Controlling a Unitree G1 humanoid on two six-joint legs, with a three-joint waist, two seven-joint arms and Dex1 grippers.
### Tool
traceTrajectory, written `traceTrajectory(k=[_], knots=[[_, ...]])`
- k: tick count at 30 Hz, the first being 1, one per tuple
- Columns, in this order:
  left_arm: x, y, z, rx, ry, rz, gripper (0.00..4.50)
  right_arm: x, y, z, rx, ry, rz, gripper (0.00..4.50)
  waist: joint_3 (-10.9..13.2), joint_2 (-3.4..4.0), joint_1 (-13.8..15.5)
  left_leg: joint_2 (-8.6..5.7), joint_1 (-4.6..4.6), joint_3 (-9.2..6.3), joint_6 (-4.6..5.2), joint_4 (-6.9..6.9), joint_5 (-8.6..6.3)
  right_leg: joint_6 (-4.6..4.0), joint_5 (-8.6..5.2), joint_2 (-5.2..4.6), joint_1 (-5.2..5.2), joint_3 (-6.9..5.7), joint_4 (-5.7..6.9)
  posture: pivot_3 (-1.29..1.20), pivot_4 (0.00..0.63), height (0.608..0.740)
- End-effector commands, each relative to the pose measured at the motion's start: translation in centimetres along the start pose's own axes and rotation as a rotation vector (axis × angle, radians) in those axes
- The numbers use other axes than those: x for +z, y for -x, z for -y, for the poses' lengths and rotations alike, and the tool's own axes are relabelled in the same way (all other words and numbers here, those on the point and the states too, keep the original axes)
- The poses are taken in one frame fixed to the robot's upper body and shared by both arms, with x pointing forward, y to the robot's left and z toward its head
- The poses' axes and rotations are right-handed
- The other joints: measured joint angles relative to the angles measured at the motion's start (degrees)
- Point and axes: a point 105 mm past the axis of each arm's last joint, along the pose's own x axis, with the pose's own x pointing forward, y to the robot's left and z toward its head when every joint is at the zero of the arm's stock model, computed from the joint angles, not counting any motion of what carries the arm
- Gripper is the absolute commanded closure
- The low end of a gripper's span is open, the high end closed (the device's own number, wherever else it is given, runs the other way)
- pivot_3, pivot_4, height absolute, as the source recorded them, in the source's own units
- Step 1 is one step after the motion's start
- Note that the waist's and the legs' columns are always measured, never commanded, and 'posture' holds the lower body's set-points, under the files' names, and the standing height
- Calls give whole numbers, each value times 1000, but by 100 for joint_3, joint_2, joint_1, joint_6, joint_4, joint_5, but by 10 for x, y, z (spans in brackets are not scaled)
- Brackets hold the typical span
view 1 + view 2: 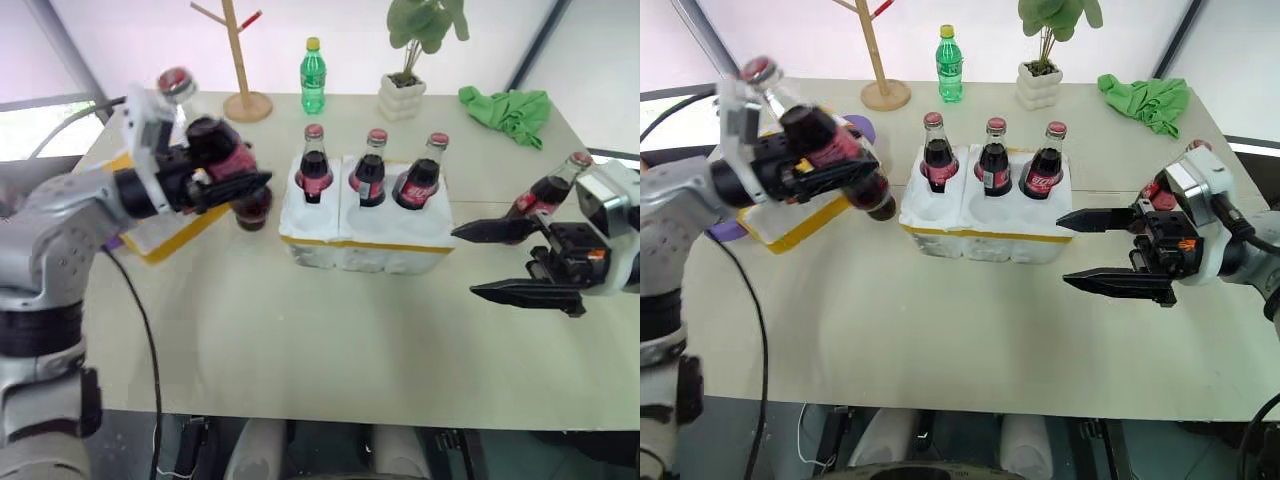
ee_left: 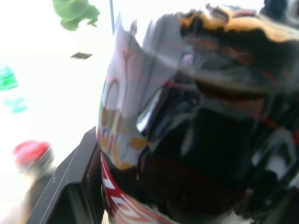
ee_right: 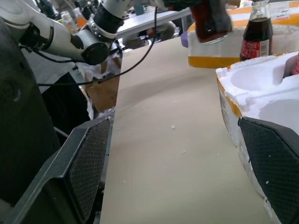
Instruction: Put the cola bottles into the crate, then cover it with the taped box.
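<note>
Left hand [image 1: 232, 185] is clenching a cola bottle [image 1: 825, 145] around its labelled belly and carrying it in the air, off the crate's [image 1: 365, 240] left end, above the surface [image 1: 300, 340]. Right hand [image 1: 500, 262] is hanging released, fingers spread wide and empty, off the crate's right end.

Crate status: three cola bottles are standing upright in the far row of wells, caps up. The near row of three wells is sitting empty. One more bottle [image 1: 548, 190] is standing on the surface to the crate's right, partly behind the right hand. Another looks to be standing behind the carried one, left of the crate; hard to confirm. Taped box [image 1: 165, 238] is lying on the surface left of the crate, beneath the left arm.

Carried bottle orientation: long axis is leaning well off vertical, red cap [image 1: 175, 80] pointing up and away from the crate, base pointing down and toward the crate.

Judgement on the step in hand, seating this bottle in a near well:
- bring the long axis upright before descent; a tilted base will likely catch the styrofoam rim.
- centre the base over an empty near well, likely the leftmost.
- keep clear of the standing far-row necks while crossing.
- lower until seated, then let go.
</note>
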Motion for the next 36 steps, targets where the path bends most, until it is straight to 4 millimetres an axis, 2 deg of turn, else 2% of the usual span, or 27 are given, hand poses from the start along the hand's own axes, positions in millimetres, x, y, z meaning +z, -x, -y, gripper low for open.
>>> traceTrajectory(k=[1, 6, 10, 17, 22, 27, 29, 30, 31, 36], knots=[[11, -13, -1, -35, -47, 18, 1648, 9, 0, -9, 3, 58, 25, 0, 0, 0, -20, 0, 0, 0, 0, 1, 0, 1, 1, -1, 0, 0, 0, 0, 150, 740], [0, -38, -5, -89, -24, 11, 1648, 6, -1, -16, -15, 66, 36, 0, 2, -2, 18, 0, -5, -1, 0, 5, 0, 1, 1, 0, -1, 0, 0, 0, 150, 740], [-15, -54, -5, -128, -37, -17, 1648, 8, 0, -23, -28, 82, 56, 0, 3, -4, 22, -5, -24, -4, 0, 12, 0, 9, 6, -3, -8, -1, -7, 0, 150, 740], [-24, -77, -6, -181, -3, -13, 1648, 10, 2, -33, -52, 86, 62, 0, 5, -7, 26, -8, -34, -10, 1, 21, 0, 14, 9, -4, -9, -6, -9, 0, 150, 740], [-37, -84, 1, -224, -19, -60, 1648, 9, 3, -36, -68, 82, 71, 0, 6, -9, 25, -7, -36, -12, 1, 18, 0, 14, 9, -4, -12, -6, -10, 0, 150, 740], [-59, -80, 0, -225, -83, -155, 1648, 10, 4, -37, -76, 82, 81, 0, 6, -9, 31, -9, -38, -12, 1, 21, 1, 15, 10, -5, -11, -7, -10, 0, 150, 740], [-65, -79, -3, -208, -101, -181, 574, 11, 4, -37, -79, 81, 85, 0, 6, -9, 31, -8, -38, -13, 1, 22, 0, 15, 10, -5, -11, -7, -10, 0, 150, 740], [-69, -78, -4, -199, -120, -200, 204, 11, 4, -37, -79, 82, 86, 0, 6, -9, 31, -8, -38, -14, 1, 21, 0, 15, 10, -5, -11, -7, -10, 0, 150, 740], [-72, -78, -5, -192, -140, -215, 32, 12, 5, -36, -80, 82, 87, 0, 6, -9, 31, -8, -38, -15, 1, 21, 0, 14, 10, -5, -11, -7, -10, 0, 150, 740], [-80, -79, -8, -165, -166, -221, 32, 14, 4, -34, -74, 84, 91, 0, 6, -9, 29, -8, -36, -14, 2, 22, 1, 14, 10, -4, -10, -7, -8, 0, 150, 740]])
